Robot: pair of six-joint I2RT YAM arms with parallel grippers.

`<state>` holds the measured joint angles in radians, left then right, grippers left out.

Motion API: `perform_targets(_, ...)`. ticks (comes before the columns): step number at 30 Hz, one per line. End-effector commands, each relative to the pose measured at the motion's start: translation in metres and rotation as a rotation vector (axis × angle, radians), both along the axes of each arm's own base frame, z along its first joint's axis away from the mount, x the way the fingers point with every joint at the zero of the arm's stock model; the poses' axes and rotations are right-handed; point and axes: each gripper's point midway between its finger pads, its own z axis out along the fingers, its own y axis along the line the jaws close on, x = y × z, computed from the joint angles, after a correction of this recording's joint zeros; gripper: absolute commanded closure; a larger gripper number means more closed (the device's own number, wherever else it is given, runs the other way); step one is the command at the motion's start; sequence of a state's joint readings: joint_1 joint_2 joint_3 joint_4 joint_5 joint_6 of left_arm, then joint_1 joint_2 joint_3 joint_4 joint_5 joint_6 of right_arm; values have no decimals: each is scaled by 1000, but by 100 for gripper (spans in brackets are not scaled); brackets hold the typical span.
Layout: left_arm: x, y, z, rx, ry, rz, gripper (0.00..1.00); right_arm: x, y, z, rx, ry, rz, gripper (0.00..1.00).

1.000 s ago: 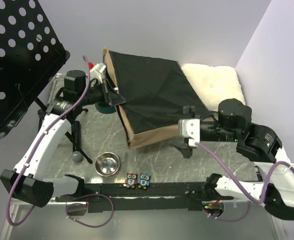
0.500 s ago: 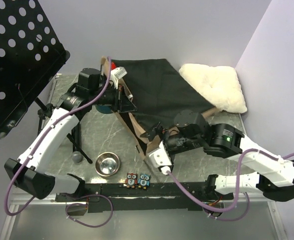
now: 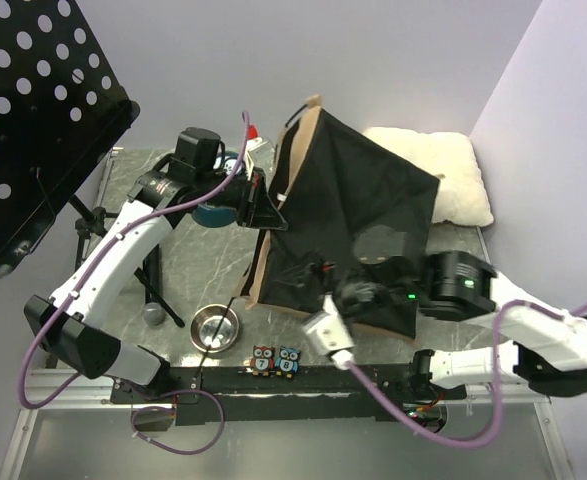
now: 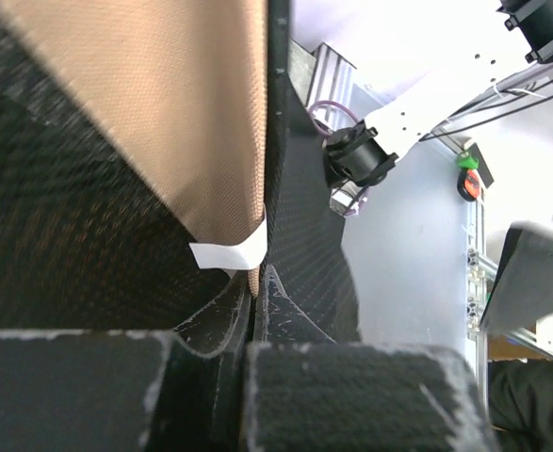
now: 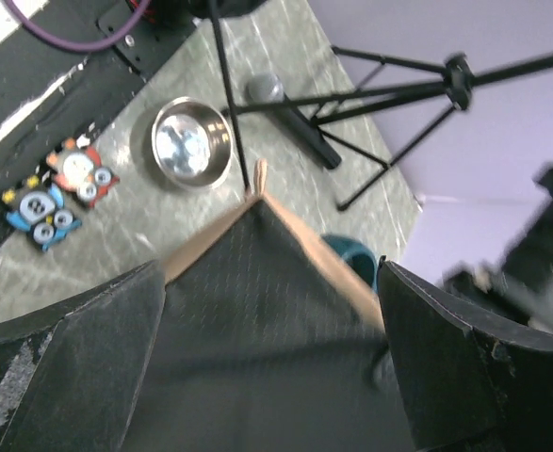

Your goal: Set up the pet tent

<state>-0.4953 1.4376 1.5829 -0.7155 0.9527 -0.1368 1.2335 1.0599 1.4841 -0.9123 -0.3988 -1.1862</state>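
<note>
The pet tent [image 3: 358, 190] stands tipped up on the surface just behind and to the right of the steel bowl [image 3: 216, 327], its black base panel facing upward and toward the front and a tan edge showing along its left side and top corner. A thin black pole [image 5: 231, 104] runs down from the tent's near corner and passes across above the bowl.

Behind the bowl, the left claw [image 3: 263, 207] is pressed together on the tent's left edge. The wrist view shows its fingers [image 4: 351, 395] pinching the seam where tan fabric meets black, next to a small white tag [image 4: 229, 254].

To the right of the bowl and a little behind it, the right claw [image 5: 268, 273] has its fingers [image 5: 78, 358] spread wide apart, with the tent's tan-edged corner lying between them. I cannot tell whether they touch the fabric.

Two owl stickers [image 3: 275, 360] sit just in front and right of the bowl. A black tripod [image 3: 153, 280] stands just left of it. A white fluffy cushion [image 3: 453, 175] lies well behind and right of the bowl, beyond the tent.
</note>
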Motion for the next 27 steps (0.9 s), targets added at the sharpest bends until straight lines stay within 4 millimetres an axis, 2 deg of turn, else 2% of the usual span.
perform_targets(1,-9,-9,17,-35,-29,-32,99,0,32,5,20,0,5,0)
perform_targets(4,-12,-12,18,-30,-36,-48,99,1,45,-9,-4,31,-11,0)
perform_targets(7,-13,-14,18,-28,-39,-55,99,11,54,-29,-31,35,-64,0)
perform_targets(10,-14,-15,18,-31,-30,-61,99,24,63,-40,-31,42,-140,0)
perform_targets(13,-18,-15,20,-39,-29,-81,99,37,63,-54,-55,12,-194,0)
perform_targets(17,-26,-14,22,-53,-30,-121,99,49,50,-73,-82,-26,-228,0)
perform_targets(22,-33,-15,22,-74,-15,-186,99,45,35,-75,-92,28,-172,2)
perform_targets(27,-39,-17,18,-68,-14,-223,99,37,22,-55,-51,34,-80,0)
